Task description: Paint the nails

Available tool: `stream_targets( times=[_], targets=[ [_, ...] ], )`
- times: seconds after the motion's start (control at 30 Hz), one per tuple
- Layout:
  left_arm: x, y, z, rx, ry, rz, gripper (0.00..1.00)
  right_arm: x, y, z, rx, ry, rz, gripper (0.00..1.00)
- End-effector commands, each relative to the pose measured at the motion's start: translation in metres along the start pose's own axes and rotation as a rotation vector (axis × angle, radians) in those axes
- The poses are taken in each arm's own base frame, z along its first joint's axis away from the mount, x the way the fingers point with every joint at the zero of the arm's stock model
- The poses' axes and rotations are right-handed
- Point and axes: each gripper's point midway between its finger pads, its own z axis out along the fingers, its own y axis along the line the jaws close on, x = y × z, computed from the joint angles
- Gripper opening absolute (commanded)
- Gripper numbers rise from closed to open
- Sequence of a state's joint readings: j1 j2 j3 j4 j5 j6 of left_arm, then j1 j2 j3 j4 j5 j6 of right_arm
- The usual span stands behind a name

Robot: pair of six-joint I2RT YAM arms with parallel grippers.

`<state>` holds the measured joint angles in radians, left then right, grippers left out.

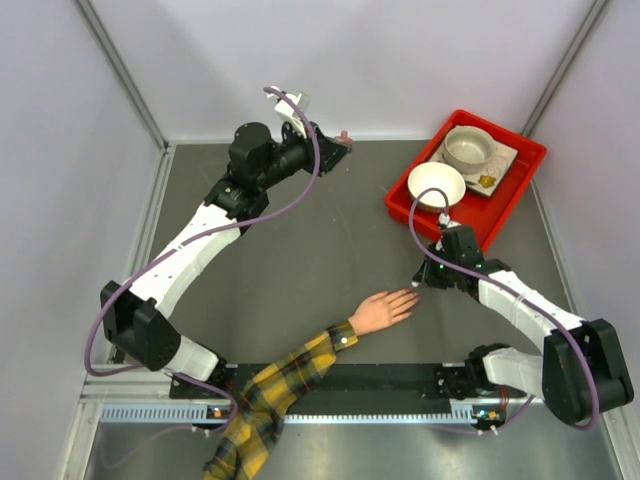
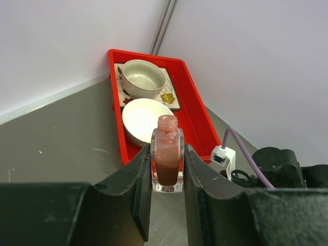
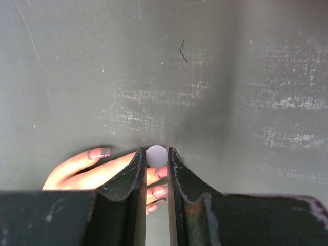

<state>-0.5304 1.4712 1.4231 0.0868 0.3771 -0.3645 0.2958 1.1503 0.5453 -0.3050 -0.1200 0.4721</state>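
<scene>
Left gripper (image 2: 167,177): near the far edge of the table (image 1: 300,250), jaws clenched on an uncapped polish bottle (image 2: 167,159), held upright.
Mannequin hand (image 1: 382,310): by the near edge, centre, lying flat; plaid sleeve (image 1: 280,385) runs off that edge. Nails (image 3: 100,152) point right.
Right gripper (image 1: 422,283): at those fingertips, jaws grasping a small white knob (image 3: 157,155).
Red tray (image 1: 535,150): far right corner, two bowls (image 1: 437,185) inside.

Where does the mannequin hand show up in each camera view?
Top external: lower centre, mannequin hand on the table, fingertips pointing at the right gripper.
Left wrist: not in it; it shows the polish bottle clamped in the left gripper and the red tray.
Right wrist: lower left, fingers running under the right gripper, which pinches a white knob.
Shared landmark: the right gripper beside the fingertips.
</scene>
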Motion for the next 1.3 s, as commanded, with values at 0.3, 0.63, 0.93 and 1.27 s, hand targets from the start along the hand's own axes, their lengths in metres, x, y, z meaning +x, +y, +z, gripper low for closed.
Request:
stream_targets(
  times=[0.3,0.63,0.93,1.27],
  targets=[
    [-0.03,-0.01,-0.007,0.032,-0.092,0.041,0.0,-0.024,0.003,-0.004,0.016,-0.063,0.017,0.0],
    [-0.03,-0.011,-0.008,0.036,-0.092,0.042,0.0,-0.024,0.001,-0.004,0.028,-0.066,0.026,0.0],
    [-0.03,-0.011,-0.011,0.043,-0.094,0.043,0.0,-0.023,0.0,-0.008,0.033,-0.079,0.038,0.0],
    [-0.037,-0.019,-0.016,0.064,-0.111,0.053,0.0,-0.03,0.004,-0.022,0.0,-0.154,0.037,0.0]
  ],
)
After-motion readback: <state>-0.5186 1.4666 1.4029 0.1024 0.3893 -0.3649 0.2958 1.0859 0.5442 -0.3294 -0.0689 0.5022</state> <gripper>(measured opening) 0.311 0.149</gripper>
